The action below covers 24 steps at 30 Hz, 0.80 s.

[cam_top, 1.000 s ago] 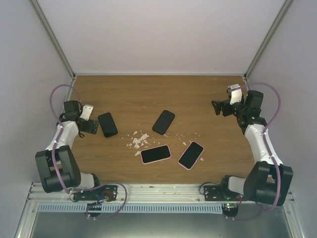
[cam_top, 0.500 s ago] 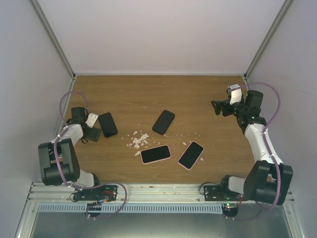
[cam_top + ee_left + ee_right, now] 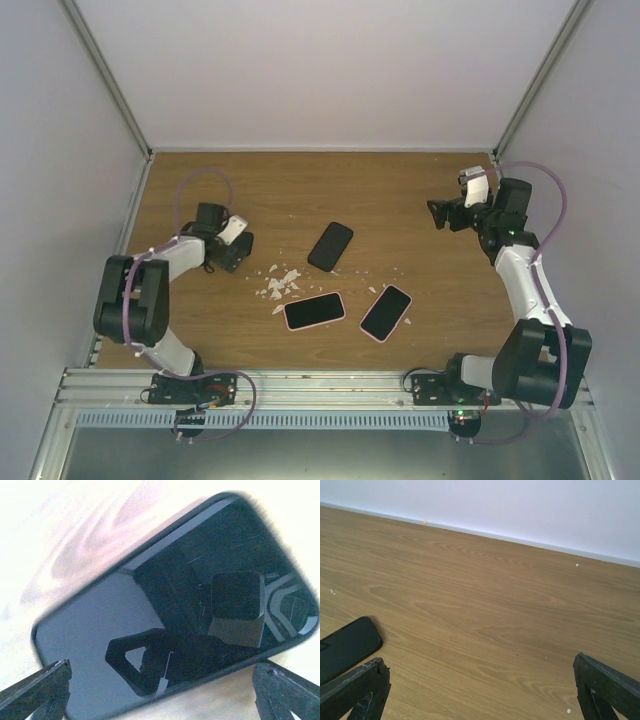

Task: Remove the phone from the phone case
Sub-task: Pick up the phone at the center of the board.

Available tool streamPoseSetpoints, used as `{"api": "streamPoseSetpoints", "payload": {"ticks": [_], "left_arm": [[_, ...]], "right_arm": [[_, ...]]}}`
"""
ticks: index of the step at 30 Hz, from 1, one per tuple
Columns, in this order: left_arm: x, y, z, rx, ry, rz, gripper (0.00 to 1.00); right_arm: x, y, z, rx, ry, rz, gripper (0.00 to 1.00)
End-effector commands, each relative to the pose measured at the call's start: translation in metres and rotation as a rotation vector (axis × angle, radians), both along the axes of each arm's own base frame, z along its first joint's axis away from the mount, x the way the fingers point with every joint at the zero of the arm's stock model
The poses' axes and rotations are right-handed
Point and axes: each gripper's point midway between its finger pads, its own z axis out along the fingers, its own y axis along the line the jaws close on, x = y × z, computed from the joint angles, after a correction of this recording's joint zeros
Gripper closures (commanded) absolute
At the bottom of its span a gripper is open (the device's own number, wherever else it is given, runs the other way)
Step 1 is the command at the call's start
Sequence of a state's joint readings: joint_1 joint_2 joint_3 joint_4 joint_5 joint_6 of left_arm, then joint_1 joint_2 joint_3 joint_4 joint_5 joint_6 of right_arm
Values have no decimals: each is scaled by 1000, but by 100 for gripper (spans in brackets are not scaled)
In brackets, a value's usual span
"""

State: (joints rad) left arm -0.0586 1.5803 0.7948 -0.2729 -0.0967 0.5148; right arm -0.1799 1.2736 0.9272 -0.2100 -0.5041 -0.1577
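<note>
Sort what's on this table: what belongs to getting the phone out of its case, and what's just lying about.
Belongs to the job:
- dark phone, right under the open left gripper
- left pink-cased phone
- right pink-cased phone

Just lying about, as far as I can judge:
- black phone at mid-table, no case visible
- white scraps

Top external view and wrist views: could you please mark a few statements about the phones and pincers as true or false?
1. Two pink-cased phones lie on the table. True.
2. The right pincer grips a phone. False: it is open and holds nothing.
3. The left pincer stands open over a dark phone. True.
4. The white crumbs lie at the table's right edge. False: they lie near the middle, left of the pink-cased phones.
</note>
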Motion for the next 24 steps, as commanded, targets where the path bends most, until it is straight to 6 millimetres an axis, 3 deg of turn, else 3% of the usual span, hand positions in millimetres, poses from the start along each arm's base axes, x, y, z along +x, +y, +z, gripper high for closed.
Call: {"api": "streamPoseSetpoints", "payload": {"ticks": [1,8,12,15,20,22,24], "left_arm": [[34,-41,0,-8,-49,-79,1],[74,-70,9,-38,-38,-133,1],[75,-83,17,-121,5,-196,1],[69,-88,22,-190,45,-233,1],[74,-71,36,-359,100,-221,1],[77,-65,35,-423,128,-209,1],[82,-45,31,-461,143,-160,1]], "right_arm": [[6,-4,6,13,3,-11,0],[10,-6,3,4,15,-19,1],[10,-7,4,-3,15,-16,1],[6,-6,15,-27,-30,-8,0],[-12,3,53,-60,-171,34,0],[-14,7,60,-55,-180,55,0],[-15,9,62,-47,-167,69,1]]}}
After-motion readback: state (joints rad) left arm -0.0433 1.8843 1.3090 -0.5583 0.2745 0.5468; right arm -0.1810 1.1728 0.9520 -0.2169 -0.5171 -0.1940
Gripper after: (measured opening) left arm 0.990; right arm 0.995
